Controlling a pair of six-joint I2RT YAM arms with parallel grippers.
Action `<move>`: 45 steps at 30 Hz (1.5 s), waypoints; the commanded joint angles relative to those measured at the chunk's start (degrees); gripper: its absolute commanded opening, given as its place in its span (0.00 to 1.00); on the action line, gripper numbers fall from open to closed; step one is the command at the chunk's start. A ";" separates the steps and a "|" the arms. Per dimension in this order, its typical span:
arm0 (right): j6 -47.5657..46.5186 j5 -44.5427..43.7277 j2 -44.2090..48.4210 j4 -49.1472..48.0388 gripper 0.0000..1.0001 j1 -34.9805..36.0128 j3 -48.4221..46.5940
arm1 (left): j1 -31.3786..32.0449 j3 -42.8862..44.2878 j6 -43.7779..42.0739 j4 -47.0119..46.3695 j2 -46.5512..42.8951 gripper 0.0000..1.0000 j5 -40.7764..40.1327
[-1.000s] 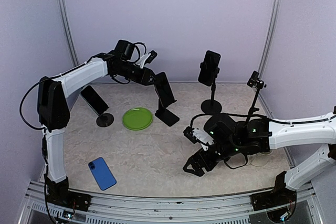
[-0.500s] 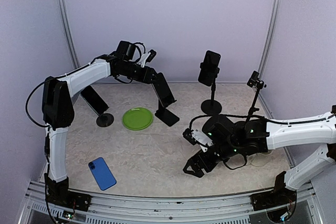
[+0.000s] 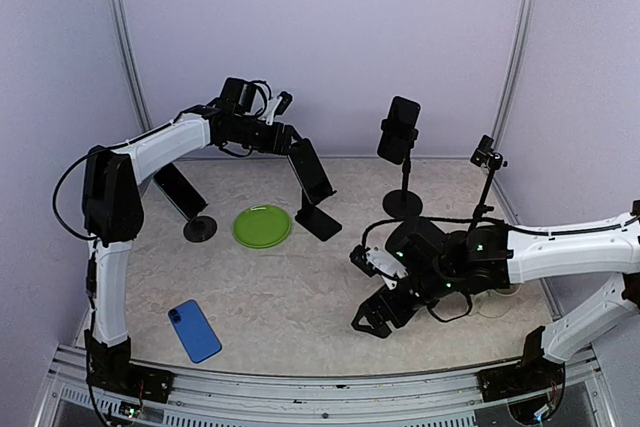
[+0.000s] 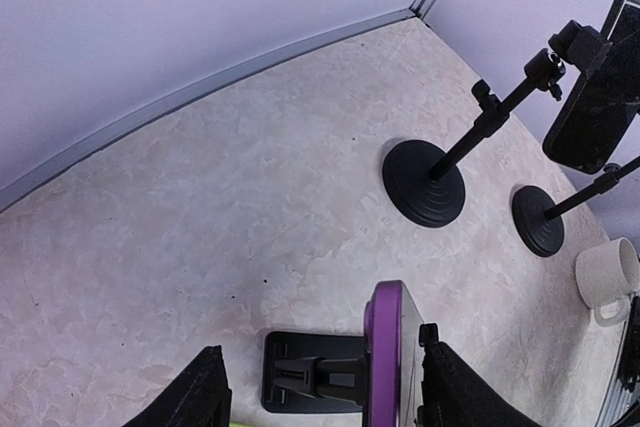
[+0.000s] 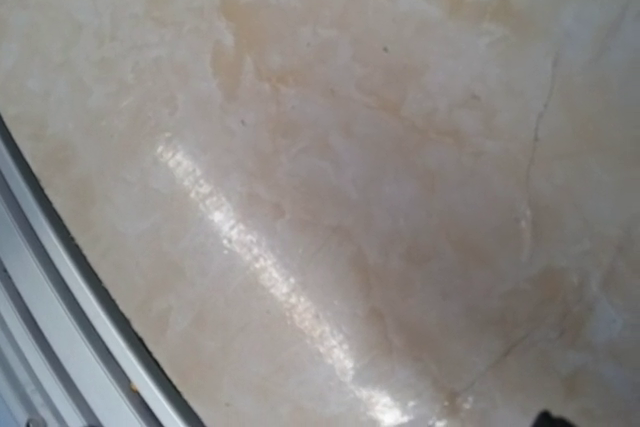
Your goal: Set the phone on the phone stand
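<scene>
A dark phone with a purple edge (image 3: 312, 169) leans on a black folding stand (image 3: 320, 221) at the back middle. In the left wrist view the phone (image 4: 384, 347) is seen edge-on, above the stand's flat base (image 4: 305, 372). My left gripper (image 3: 296, 146) is open just above the phone's top. Its fingers (image 4: 205, 395) stand wide apart on either side of the phone (image 4: 325, 372), the right one close to its face. A blue phone (image 3: 194, 330) lies flat at the front left. My right gripper (image 3: 373, 313) hovers low over the table, open and empty.
A green plate (image 3: 262, 226) lies left of the stand. A second phone leans on a round-base stand (image 3: 200, 228) at the left. A tall pole stand (image 3: 403, 203) holds a phone (image 3: 400, 130). A thin empty stand (image 3: 487, 162) and a white cup (image 4: 607, 277) are at the right.
My left gripper has drawn slightly up and back from the phone, which stays leaning on the folding stand. The right gripper has hardly moved.
</scene>
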State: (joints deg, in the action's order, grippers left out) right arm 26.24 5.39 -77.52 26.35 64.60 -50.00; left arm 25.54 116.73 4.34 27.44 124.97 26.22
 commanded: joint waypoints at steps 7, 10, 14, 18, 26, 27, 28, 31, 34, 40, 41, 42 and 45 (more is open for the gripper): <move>-4.84 -3.86 2.81 8.22 0.94 -4.90 -10.55 | 4.98 -10.59 0.72 -4.16 -18.48 0.67 -12.23; -4.64 -5.92 6.55 11.02 0.94 -8.79 -14.29 | 9.50 -17.51 1.66 -4.84 -24.35 0.67 -15.68; -2.29 -11.65 12.93 14.81 0.90 -15.41 -18.61 | 16.28 -22.50 3.97 -3.28 -28.86 0.66 -21.46; 3.55 -23.13 16.98 19.25 0.86 -18.22 -23.83 | 23.08 -23.26 6.80 -1.20 -29.98 0.65 -23.73; 11.44 -39.68 19.49 26.94 0.84 -19.72 -30.42 | 30.56 -21.44 7.81 -0.75 -28.48 0.64 -23.39; 11.06 -40.42 18.71 27.64 0.85 -20.55 -31.19 | 30.86 -21.26 7.89 -0.85 -28.12 0.64 -23.22; 10.61 -40.63 17.63 28.38 0.86 -21.51 -32.50 | 31.08 -21.20 8.02 -0.88 -27.93 0.64 -22.85; 8.24 -40.30 13.21 30.26 0.90 -24.56 -35.72 | 31.72 -21.18 8.54 -1.17 -27.63 0.64 -22.24; 7.19 -38.89 10.07 30.45 0.94 -28.63 -37.54 | 32.33 -21.64 8.59 -1.39 -27.90 0.64 -22.15; 5.69 -32.45 4.12 31.37 0.98 -38.34 -39.74 | 32.80 -24.54 9.34 -3.14 -29.97 0.64 -22.50; 5.20 -31.56 3.64 30.86 0.99 -39.51 -39.79 | 32.89 -25.20 9.46 -3.54 -30.51 0.64 -22.61; 4.47 -30.75 3.45 29.98 0.99 -40.29 -39.61 | 32.91 -26.06 9.58 -3.98 -31.18 0.64 -22.73; 3.22 -27.88 2.90 28.01 0.99 -42.35 -39.28 | 32.99 -28.28 9.90 -5.20 -32.56 0.64 -23.07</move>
State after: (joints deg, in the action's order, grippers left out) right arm 31.86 -27.07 -74.50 55.88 24.62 -87.92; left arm 58.15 90.74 13.50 24.88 95.79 3.77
